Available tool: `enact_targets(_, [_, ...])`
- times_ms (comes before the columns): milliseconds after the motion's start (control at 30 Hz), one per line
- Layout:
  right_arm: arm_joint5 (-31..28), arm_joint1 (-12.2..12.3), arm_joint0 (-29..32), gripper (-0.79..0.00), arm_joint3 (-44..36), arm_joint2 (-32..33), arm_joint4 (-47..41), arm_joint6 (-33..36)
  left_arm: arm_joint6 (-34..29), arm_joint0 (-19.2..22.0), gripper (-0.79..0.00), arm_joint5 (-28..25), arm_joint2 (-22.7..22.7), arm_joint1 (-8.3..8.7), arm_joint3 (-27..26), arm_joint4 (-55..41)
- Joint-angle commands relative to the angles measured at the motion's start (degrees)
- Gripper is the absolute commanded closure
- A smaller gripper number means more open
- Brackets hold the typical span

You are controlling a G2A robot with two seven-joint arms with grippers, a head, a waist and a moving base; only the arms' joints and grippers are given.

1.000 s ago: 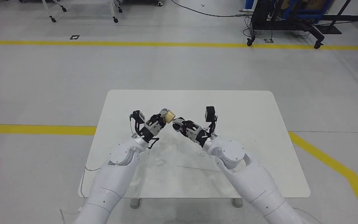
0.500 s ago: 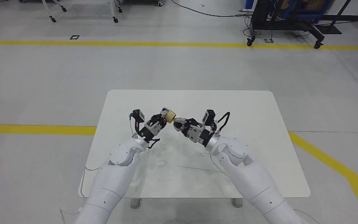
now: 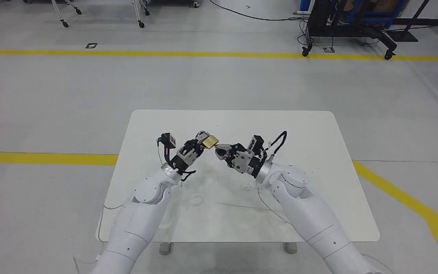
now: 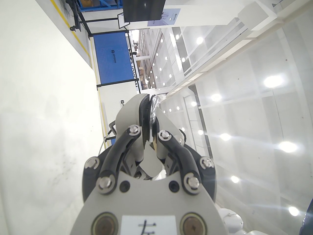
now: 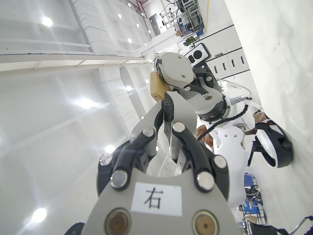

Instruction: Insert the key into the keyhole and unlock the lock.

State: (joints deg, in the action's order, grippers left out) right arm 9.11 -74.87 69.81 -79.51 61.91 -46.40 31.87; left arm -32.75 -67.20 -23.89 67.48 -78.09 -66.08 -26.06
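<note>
Grey floor with yellow lines surrounds a white bench. Both arms are raised above the middle of the bench, a little nearer its far edge than its near one.

The left claw is closed on a small brass lock. In the left wrist view its two fingers are pressed against a silvery part of the lock, and a sliver of brass shows lower between them. The brass body juts out past the fingertips, towards the other arm.

The right claw faces the left one, tips towards tips. Its fingers are drawn tight together. What they pinch is too thin to make out. In the right wrist view these fingertips sit just beside the lower corner of the lock's body. Whether anything there touches the brass cannot be told. From above, the lock hangs between the two claws, clear of the bench top, with the right claw just beside it on the side towards the bench's right edge.
</note>
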Motion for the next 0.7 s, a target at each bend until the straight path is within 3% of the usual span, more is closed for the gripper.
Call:
enact_targets(0, [-0.91,0.09,0.12,0.0,-0.38,-0.04,2.16,-0.59,-0.33,-0.05,0.0,0.22,0.02,-0.05,-0.01,-0.9])
enact_targets(200, [-3.19,0.47,0.72,0.0,-2.25,-1.43,13.27,-4.02,-1.67,0.07,0.0,0.39,0.27,-0.15,0.6,-3.45])
enact_targets(233, [-3.45,0.51,0.79,-0.049,-2.61,-1.47,14.5,-4.77,-1.93,0.11,0.0,0.47,0.28,-0.18,0.74,-3.96])
enact_targets(300, [-3.6,0.55,1.22,-0.231,-3.49,-1.91,17.64,-6.97,-2.22,0.28,0.0,0.53,0.3,-0.2,1.08,-4.24])
enact_targets(367, [-4.18,0.56,1.55,-0.336,-3.99,-1.83,18.42,-7.65,-2.35,0.39,0.0,0.53,0.27,-0.24,1.31,-4.43])
enact_targets(667, [-8.33,1.46,4.4,-0.477,-7.47,1.56,25.57,-10.88,-2.73,1.0,0.0,1.29,-0.11,-0.32,2.25,-3.58])
